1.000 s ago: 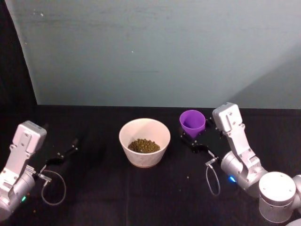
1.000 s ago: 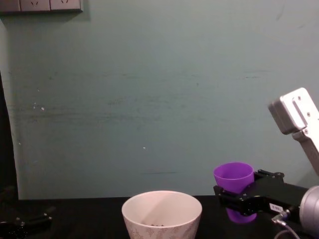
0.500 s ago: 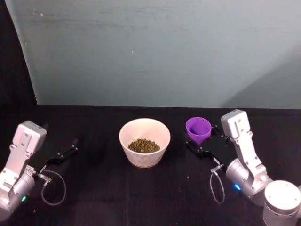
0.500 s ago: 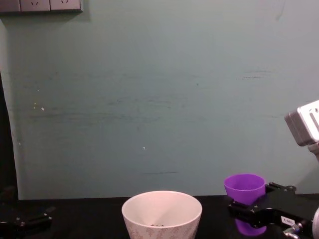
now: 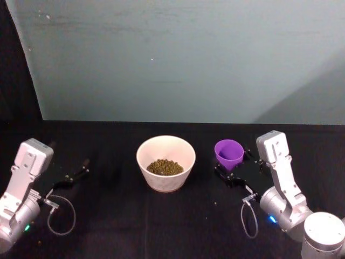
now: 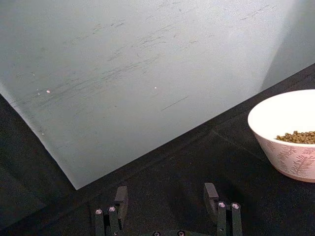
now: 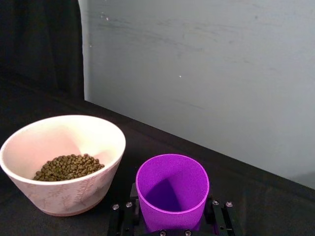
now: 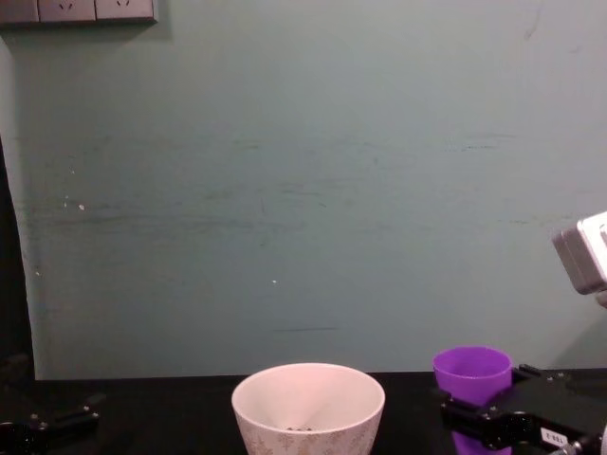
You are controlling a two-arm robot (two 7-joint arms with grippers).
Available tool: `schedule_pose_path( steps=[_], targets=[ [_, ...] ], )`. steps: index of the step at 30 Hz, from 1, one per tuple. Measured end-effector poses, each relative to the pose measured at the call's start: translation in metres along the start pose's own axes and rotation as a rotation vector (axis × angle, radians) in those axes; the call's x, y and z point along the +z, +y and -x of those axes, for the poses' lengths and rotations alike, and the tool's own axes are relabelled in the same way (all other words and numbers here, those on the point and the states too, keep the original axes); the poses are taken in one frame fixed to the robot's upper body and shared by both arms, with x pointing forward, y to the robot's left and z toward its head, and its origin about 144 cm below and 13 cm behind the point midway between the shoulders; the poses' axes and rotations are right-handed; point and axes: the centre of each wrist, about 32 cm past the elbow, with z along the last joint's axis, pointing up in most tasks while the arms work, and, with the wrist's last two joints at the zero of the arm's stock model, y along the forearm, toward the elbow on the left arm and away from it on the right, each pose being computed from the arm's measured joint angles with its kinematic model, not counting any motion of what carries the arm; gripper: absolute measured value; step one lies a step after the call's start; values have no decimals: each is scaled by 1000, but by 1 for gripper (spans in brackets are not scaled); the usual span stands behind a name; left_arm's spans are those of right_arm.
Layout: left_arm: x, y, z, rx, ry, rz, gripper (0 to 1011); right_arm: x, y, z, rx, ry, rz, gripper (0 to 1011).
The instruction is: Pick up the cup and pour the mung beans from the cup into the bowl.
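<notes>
**Empty cup upright beside the filled bowl**

My right gripper (image 7: 170, 227) clamps the purple cup (image 7: 172, 191), upright and empty, right of the white bowl (image 5: 165, 156) mid-bench; the mung beans (image 5: 165, 167) lie inside. I should lower it level before letting go. The left gripper (image 6: 167, 209), fingers apart, idles near the left edge.

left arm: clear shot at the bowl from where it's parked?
Probably yes. The left gripper rests open on the black table to the bowl's left, with only bare cloth between them. The right gripper holds the cup on the bowl's far side.
</notes>
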Motion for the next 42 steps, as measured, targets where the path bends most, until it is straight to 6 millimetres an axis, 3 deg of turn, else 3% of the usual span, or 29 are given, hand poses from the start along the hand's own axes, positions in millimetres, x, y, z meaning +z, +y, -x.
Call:
schedule_pose_path(
  steps=[11,22,32,42],
  targets=[
    [0,0,0,0,0,0,1011,-10,-1,3,2,19,20,724],
    [0,0,0,0,0,0,1011,-11,-2,2,-9,21,-49,1003],
    [0,0,0,0,0,0,1011,11,-6,-6,-21,-6,-183,1002],
    [0,0,0,0,0,0,1011,12,-14,-27,-109,14,-195,1002]
  ],
)
